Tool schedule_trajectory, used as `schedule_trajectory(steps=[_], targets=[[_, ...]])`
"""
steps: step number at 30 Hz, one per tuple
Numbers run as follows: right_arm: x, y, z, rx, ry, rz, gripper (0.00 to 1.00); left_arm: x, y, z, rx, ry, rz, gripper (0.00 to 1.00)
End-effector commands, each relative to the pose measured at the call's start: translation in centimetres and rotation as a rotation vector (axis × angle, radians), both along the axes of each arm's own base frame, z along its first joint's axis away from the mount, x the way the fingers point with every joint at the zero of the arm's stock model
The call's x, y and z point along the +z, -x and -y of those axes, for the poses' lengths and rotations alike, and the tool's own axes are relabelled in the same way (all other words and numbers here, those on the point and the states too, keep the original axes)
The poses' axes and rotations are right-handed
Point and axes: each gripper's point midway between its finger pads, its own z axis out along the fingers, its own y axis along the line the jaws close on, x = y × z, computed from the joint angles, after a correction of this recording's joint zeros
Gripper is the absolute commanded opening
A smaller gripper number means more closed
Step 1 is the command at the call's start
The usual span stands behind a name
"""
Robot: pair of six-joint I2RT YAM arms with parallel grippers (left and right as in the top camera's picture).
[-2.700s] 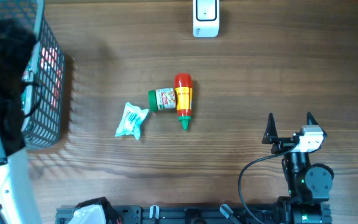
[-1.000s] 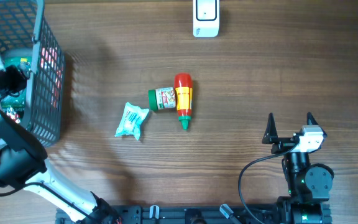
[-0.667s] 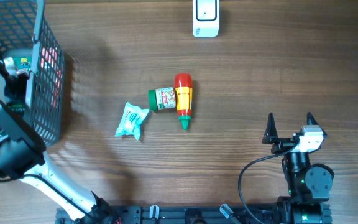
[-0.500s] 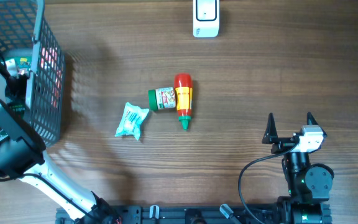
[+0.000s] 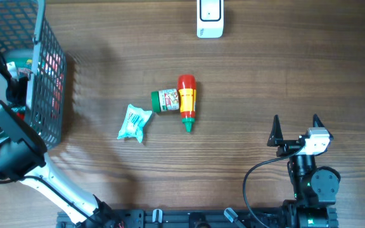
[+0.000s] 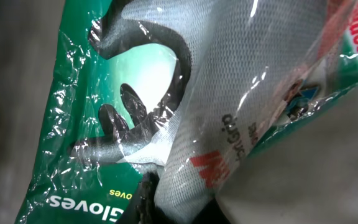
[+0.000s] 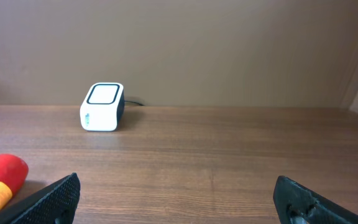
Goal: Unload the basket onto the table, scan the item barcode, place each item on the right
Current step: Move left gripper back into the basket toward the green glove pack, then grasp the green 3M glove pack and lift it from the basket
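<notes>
Wooden worktop, plastic basket on the far left. Our left hand was down inside the basket, shut tight on what looked like a fold of film on the gloves pack. That pack filled much of the left wrist view, so we couldn't tell how much film was actually nipped. Our right hand sat at the near right with its fingers wide apart, holding nothing. Scanner stood at the far edge, well apart from the basket, window on top. A bottle, a jar and a sachet lay mid-worktop.

Step in hand, we reckoned, was getting the pack out of the basket. Our tips:

- Lift straight up and slowly, since slick film could slide out of a thin pinch.
- Clear the basket rim before swinging across.
- Carry it high enough to miss the bottle and jar.

We couldn't spot the barcode anywhere, so we'd expect to turn the pack over the scanner until the code faced the window.
</notes>
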Motion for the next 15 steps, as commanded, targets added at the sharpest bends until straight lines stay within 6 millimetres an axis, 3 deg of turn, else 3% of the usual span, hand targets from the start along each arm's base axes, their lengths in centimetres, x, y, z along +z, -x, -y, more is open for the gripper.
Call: schedule_trajectory(steps=[1, 5, 10, 15], targets=[[0.1, 0.0, -0.4, 0.022, 0.011, 0.006, 1.0, 1.8, 0.4, -0.3, 0.161, -0.013, 0.043, 0.04], [0.1, 0.0, -0.4, 0.022, 0.012, 0.006, 1.0, 8.7, -0.9, -1.0, 0.275, -0.066, 0.225, 0.04], [0.1, 0.0, -0.4, 0.022, 0.012, 0.006, 1.0, 19.0, -0.9, -0.9, 0.344, -0.147, 0.484, 0.04], [0.1, 0.0, -0.4, 0.022, 0.012, 0.006, 1.0, 29.0, 0.1, 1.3, 0.38, -0.151, 0.78, 0.04]])
